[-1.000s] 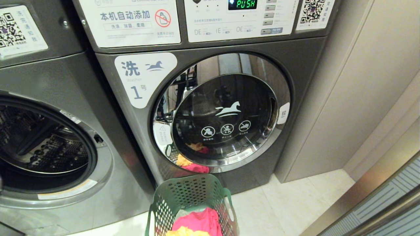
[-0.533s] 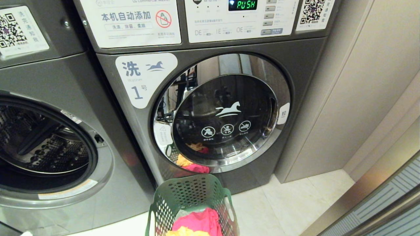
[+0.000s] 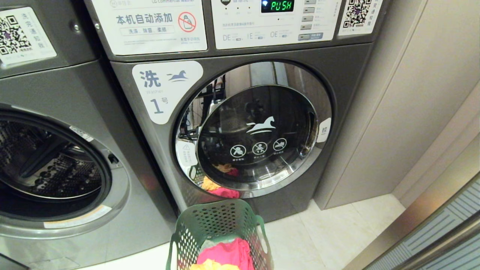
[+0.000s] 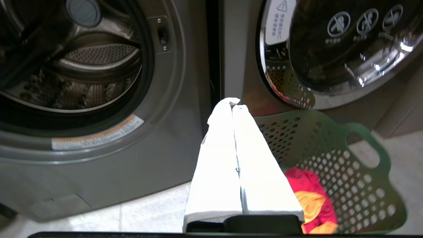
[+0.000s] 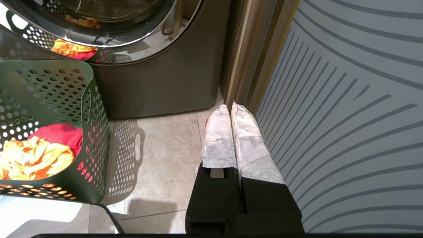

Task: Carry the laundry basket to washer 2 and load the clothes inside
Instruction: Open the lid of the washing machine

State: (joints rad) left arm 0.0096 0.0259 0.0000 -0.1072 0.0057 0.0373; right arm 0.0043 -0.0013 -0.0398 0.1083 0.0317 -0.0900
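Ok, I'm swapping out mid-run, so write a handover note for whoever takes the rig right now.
The left gripper is shut and empty, held low in front of the gap between the two washers.
The right gripper is shut and empty, low by the striped panel.
The laundry basket stands on the floor before the closed washer marked 1, with the clothes inside.
The open washer is on the left; its number is out of view.
Done: basket set down.
Left: confirm the open washer is washer 2, then load the clothes.

laundry basket [image 3: 219, 232] cropped below, left washer [image 3: 56, 168] cropped
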